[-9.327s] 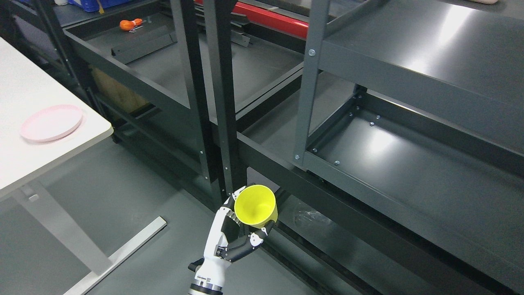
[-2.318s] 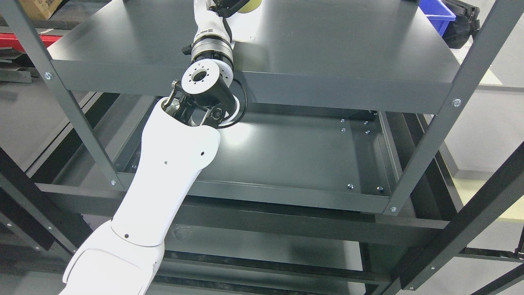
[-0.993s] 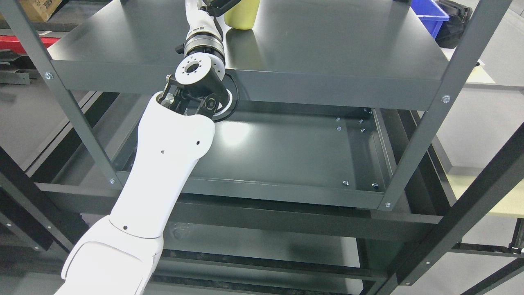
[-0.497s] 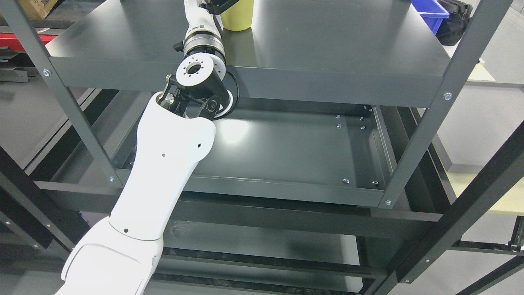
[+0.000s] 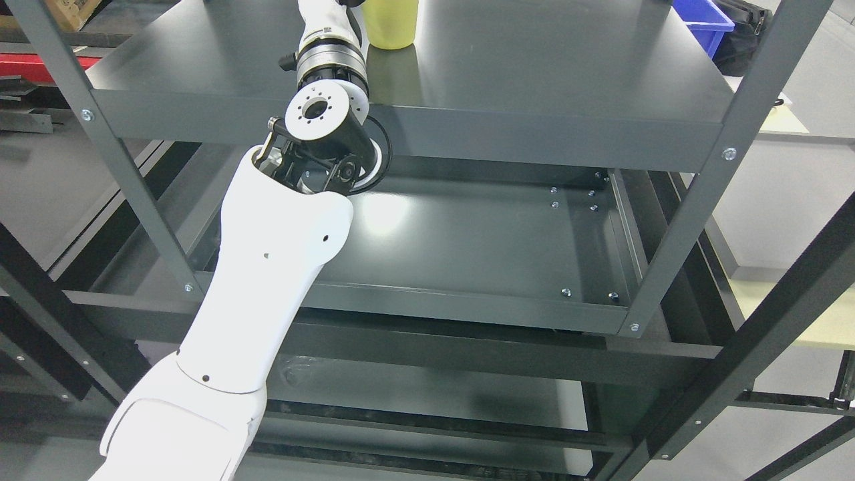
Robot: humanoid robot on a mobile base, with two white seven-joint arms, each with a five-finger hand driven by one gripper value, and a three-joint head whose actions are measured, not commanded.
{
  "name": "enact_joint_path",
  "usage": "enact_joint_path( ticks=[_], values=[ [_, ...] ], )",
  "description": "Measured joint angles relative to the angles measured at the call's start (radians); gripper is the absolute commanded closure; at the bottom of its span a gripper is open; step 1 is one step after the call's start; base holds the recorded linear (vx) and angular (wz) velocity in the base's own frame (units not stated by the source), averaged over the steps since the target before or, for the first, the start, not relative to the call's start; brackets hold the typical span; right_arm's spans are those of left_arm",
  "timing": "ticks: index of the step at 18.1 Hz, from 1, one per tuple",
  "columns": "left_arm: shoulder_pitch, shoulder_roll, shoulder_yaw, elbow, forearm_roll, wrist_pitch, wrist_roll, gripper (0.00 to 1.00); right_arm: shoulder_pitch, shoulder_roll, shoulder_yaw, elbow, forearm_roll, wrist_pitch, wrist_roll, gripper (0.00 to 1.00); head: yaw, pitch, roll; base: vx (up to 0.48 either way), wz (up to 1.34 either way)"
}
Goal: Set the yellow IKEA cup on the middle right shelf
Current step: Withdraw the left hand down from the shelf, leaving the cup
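The yellow cup (image 5: 391, 28) stands at the top edge of the head view, on the dark grey shelf board (image 5: 568, 73). Only its lower part shows, with its reflection on the board just below. My left arm (image 5: 267, 267) rises from the lower left, passes in front of the shelf's front edge and reaches over the board. Its wrist (image 5: 324, 30) is just left of the cup. The hand itself is cut off by the top edge, so I cannot tell whether it grips the cup. The right arm is out of view.
A lower shelf tray (image 5: 467, 247) lies under the board. Grey uprights stand at the left (image 5: 113, 153) and right (image 5: 708, 187) front corners. A blue bin (image 5: 703, 15) sits beyond the board's far right corner. Black frame beams cross the lower right.
The arm has carried the cup from low beside the rack up onto the shelf board. Over the last second the cup stays in about the same place; the picture shifts slightly.
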State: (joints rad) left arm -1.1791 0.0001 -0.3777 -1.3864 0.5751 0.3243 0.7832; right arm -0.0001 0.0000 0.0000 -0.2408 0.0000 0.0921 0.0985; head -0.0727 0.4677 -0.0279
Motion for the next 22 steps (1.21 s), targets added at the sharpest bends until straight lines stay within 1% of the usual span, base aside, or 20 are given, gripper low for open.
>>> enact_joint_path(
  ticks=[9, 17, 22],
  values=[
    [0.000, 0.000, 0.002, -0.024, -0.006, 0.000, 0.006, 0.01, 0.000, 0.000, 0.000, 0.000, 0.000, 0.000, 0.000, 0.01, 0.0000, 0.000, 0.000, -0.070, 0.00],
    [0.003, 0.000, 0.008, -0.034, -0.011, -0.006, 0.008, 0.01, 0.000, 0.000, 0.000, 0.000, 0.000, 0.000, 0.000, 0.01, 0.0000, 0.000, 0.000, -0.143, 0.00],
    [0.007, 0.000, 0.009, -0.037, -0.083, 0.017, -0.004, 0.01, 0.000, 0.000, 0.000, 0.000, 0.000, 0.000, 0.000, 0.01, 0.0000, 0.000, 0.000, -0.157, 0.01]
  ],
)
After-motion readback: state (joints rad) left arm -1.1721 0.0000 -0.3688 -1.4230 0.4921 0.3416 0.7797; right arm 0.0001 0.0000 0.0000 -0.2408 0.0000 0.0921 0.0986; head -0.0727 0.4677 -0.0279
